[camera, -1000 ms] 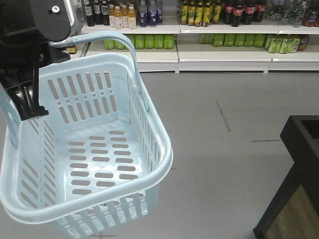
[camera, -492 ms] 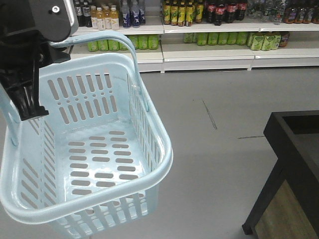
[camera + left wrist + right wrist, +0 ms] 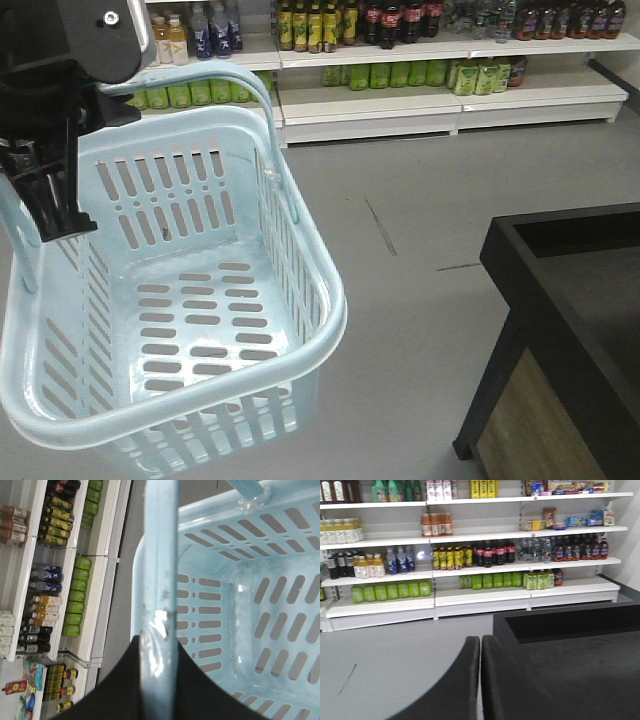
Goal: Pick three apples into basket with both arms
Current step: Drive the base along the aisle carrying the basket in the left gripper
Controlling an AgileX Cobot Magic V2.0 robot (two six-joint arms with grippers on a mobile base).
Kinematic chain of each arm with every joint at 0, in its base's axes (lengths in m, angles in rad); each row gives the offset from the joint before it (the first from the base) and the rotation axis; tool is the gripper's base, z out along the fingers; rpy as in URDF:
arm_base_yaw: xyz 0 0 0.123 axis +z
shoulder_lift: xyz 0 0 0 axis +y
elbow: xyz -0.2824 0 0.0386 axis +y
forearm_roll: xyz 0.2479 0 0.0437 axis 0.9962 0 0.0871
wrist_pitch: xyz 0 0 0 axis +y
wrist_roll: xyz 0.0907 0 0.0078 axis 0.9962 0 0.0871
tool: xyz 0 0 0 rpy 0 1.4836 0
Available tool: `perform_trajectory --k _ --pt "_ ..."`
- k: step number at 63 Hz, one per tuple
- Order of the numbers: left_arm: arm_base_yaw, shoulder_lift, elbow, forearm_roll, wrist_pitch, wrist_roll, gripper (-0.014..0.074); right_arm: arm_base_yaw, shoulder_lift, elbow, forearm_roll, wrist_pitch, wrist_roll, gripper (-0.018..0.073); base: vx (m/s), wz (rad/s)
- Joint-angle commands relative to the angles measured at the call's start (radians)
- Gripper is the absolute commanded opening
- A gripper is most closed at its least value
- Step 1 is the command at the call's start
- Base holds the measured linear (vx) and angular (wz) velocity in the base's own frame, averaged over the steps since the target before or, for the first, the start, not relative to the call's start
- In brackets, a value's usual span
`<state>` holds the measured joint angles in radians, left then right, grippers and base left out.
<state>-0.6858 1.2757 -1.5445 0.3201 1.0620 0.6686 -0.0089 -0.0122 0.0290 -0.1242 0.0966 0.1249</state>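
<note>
The pale blue basket point(image 3: 325, 290) hangs in the air at the left of the front view, tilted, with nothing inside. My left gripper point(image 3: 159, 652) is shut on its loop handle point(image 3: 161, 555), a black finger on each side of the bar. The slotted basket wall point(image 3: 260, 605) fills the right of the left wrist view. In the front view the black left arm point(image 3: 55, 60) reaches down at the top left to the handle. My right gripper point(image 3: 480, 647) is shut, holds nothing and points level toward the shelves. No apples are in view.
A black display table point(image 3: 580, 290) with a raised rim stands at the right, with its edge point(image 3: 560, 620) just ahead of my right gripper. White shelves of bottled drinks point(image 3: 400, 25) line the far wall. Grey floor point(image 3: 420, 300) lies between.
The shelves have slid left in the front view and the black table has come further in from the right. The basket hangs the same way in my left gripper.
</note>
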Motion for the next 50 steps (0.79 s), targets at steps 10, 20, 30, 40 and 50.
perform_trajectory --k 10,20,30,40,50 --pt "0.001 -0.026 -0.036 0.015 -0.076 -0.015 -0.0006 0.000 -0.013 0.013 -0.010 -0.080 -0.002 -0.0008 0.03 -0.26" --pt "0.001 -0.026 -0.036 0.015 -0.076 -0.015 -0.0006 0.000 -0.013 0.013 -0.010 -0.080 -0.002 -0.0008 0.03 -0.30" --pt "0.001 -0.026 -0.036 0.015 -0.076 -0.015 -0.0006 0.000 -0.013 0.013 -0.010 -0.080 -0.002 -0.0008 0.04 -0.35" --pt "0.001 -0.026 -0.036 0.015 -0.076 -0.015 -0.0006 0.000 -0.013 0.013 -0.010 -0.080 -0.002 -0.0008 0.04 -0.38" --pt "0.001 -0.026 -0.036 0.015 -0.076 -0.015 -0.0006 0.000 -0.013 0.013 -0.010 -0.080 -0.002 -0.0008 0.04 -0.35"
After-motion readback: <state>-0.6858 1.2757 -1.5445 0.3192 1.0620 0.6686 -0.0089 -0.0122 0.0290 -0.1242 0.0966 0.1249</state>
